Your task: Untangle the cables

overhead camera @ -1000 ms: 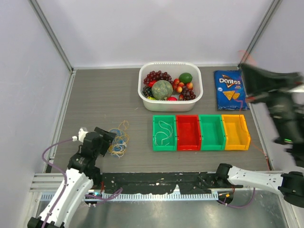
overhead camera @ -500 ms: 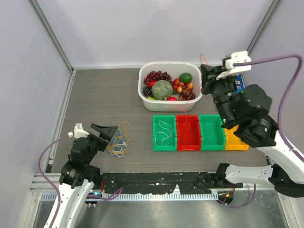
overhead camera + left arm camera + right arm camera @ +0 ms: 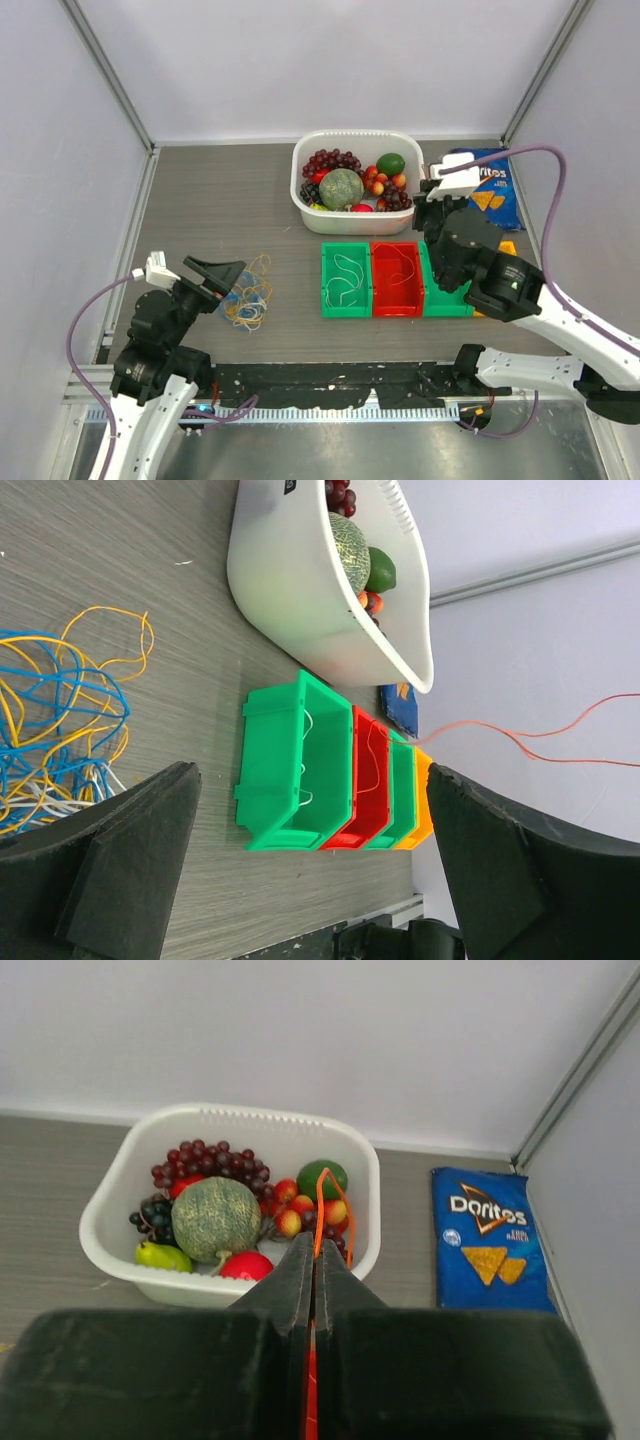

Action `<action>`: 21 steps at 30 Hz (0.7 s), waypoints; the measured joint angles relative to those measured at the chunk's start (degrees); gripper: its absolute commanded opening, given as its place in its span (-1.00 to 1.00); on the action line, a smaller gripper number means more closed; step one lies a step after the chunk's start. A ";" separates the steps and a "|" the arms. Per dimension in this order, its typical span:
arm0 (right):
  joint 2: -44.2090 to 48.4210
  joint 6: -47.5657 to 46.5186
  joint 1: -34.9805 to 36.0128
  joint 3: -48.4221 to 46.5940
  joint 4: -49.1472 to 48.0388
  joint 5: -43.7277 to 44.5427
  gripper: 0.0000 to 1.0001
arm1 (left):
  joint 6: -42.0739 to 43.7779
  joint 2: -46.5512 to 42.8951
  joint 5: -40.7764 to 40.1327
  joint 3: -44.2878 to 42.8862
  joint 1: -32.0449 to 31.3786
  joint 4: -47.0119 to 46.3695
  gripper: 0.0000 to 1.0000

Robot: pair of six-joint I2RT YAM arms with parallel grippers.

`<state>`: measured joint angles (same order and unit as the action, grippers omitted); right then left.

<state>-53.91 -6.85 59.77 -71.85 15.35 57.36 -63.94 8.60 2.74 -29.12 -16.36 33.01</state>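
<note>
A tangle of blue, yellow and white cables (image 3: 248, 297) lies on the table at the left; it also shows in the left wrist view (image 3: 60, 720). My left gripper (image 3: 215, 272) hovers open and empty just left of it, jaws wide apart (image 3: 312, 780). My right gripper (image 3: 428, 205) is shut on a thin orange cable (image 3: 335, 1200) above the bins, pointing at the fruit basket (image 3: 150, 1150). The orange cable trails down into the red bin (image 3: 400, 268). A white cable (image 3: 345, 275) lies in the left green bin.
Four bins stand in a row: green (image 3: 330, 300), red (image 3: 378, 300), green (image 3: 445, 295), yellow (image 3: 505, 248) partly under my right arm. A white basket (image 3: 415, 205) of fruit stands behind them. A blue Doritos bag (image 3: 490, 185) lies at the back right.
My right arm has swung from the far right edge to above the bins, bringing the orange cable, which now hangs into the red bin. My left gripper has risen.
</note>
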 measured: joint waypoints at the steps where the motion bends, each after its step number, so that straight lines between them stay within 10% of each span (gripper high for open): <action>1: -0.11 1.60 0.00 0.94 1.07 0.90 -0.99 | 0.07 0.00 0.11 0.00 0.00 0.11 0.99; 12: -9.35 25.73 -4.90 2.27 27.06 9.73 -0.99 | 0.46 0.13 0.35 0.00 0.00 0.31 0.99; 21: -5.38 35.52 -14.01 15.58 26.95 -11.69 -0.99 | 0.55 1.31 1.11 0.00 0.00 -0.55 0.99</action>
<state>-59.29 28.67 45.76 -56.27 42.30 45.67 -63.40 9.91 3.86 -29.12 -16.36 32.47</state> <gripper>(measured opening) 0.037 0.994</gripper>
